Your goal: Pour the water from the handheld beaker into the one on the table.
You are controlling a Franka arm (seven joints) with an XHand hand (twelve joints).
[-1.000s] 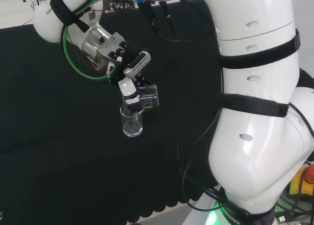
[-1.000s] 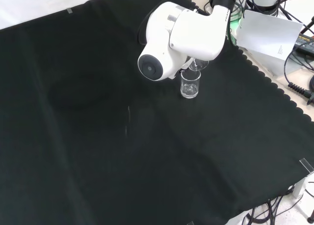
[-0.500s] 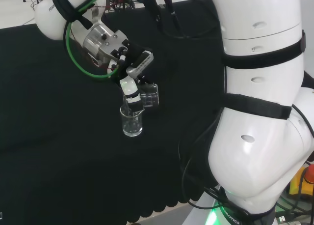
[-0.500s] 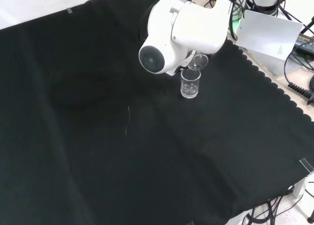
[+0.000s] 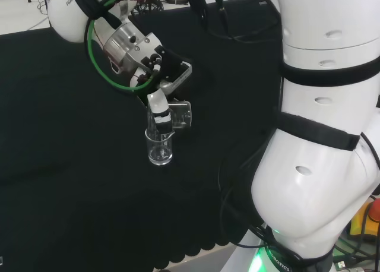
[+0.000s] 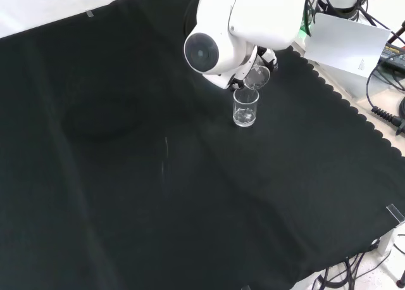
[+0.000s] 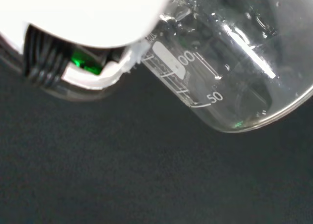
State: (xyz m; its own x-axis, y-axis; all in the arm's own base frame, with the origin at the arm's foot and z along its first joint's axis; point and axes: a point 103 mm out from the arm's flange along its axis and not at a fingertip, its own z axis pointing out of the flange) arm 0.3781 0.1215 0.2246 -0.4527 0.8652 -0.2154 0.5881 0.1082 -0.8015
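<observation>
In the head view, the hand [image 5: 159, 100] is at the upper left of the centre, with its fingers closed around a clear glass beaker [image 5: 180, 115]. This held beaker is tilted on its side, and its mouth is just above the second beaker [image 5: 160, 147], which stands upright on the black cloth [image 5: 71, 183] a little left of the centre. In the front view, the standing beaker [image 6: 245, 107] is in the upper middle, and the tilted beaker [image 6: 256, 78] is right above its rim. Drops cling inside the held beaker [image 7: 230, 62] in the wrist view.
</observation>
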